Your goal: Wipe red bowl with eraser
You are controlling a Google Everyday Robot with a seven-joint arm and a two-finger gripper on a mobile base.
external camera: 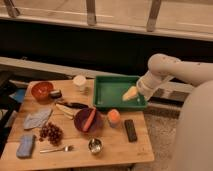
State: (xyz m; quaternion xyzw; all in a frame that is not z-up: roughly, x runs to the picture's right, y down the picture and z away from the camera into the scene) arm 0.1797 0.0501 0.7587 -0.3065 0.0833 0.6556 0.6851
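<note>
Camera view.

- **Flat black rectangular eraser block** [130,130]: lies on the wooden worktop [115,150] near its right edge, just beside a small orange object [114,117], possibly a cup. Likely light, stiff and not fragile. Best taken from above, across its narrow width at mid-length.
- **Small round orange-red bowl** [42,90]: sits at the far left corner, well apart from the eraser. Probably light and apt to slide under wiping.
- **Pale robot hand** [131,93]: hangs over the green plastic tray [107,85]. Whether it is spread or pressed together cannot be told.
- **Larger dark purple bowl** [79,122]: stands between eraser and red bowl.
</note>
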